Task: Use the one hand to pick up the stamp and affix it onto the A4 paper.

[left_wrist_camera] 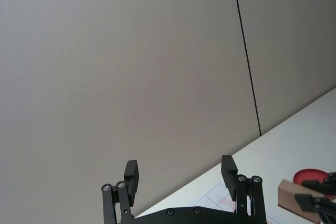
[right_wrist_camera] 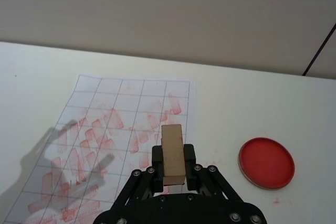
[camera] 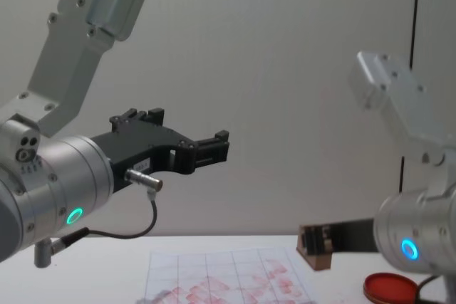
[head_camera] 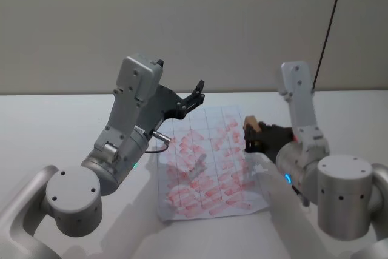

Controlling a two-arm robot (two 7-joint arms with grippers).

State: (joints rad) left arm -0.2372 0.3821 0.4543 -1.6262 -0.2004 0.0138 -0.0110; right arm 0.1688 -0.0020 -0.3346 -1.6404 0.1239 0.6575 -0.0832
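Right gripper [right_wrist_camera: 172,157]: jaws are closed down to the width of the stamp, which is pinched between the two black fingers. It's held out over the right edge of the sheet.
Stamp [right_wrist_camera: 172,152]: plain tan wooden block, clamped by its long sides, with one end poking out past the fingertips. In the head view it's seen at the paper's right edge, near the far corner.
Stamp vs paper: the block is held up clear of the sheet, not touching it. In the chest view it's seen low, just beside the sheet's right edge.
A4 paper [head_camera: 206,171]: white gridded sheet laid flat on the table [head_camera: 48,125], between the two arms, pretty much covered in red-pink rectangular marks.
Ink pad [right_wrist_camera: 266,162]: round red dish, parked on the table to the right of the paper and well apart from it.
Left gripper [left_wrist_camera: 179,169]: jaws are spread wide and nothing is held. It's kept up in the air over the paper's far left part, pointed toward the wall [left_wrist_camera: 131,66].
Shadow: a gripper-shaped shadow is cast onto the stamped part of the sheet.
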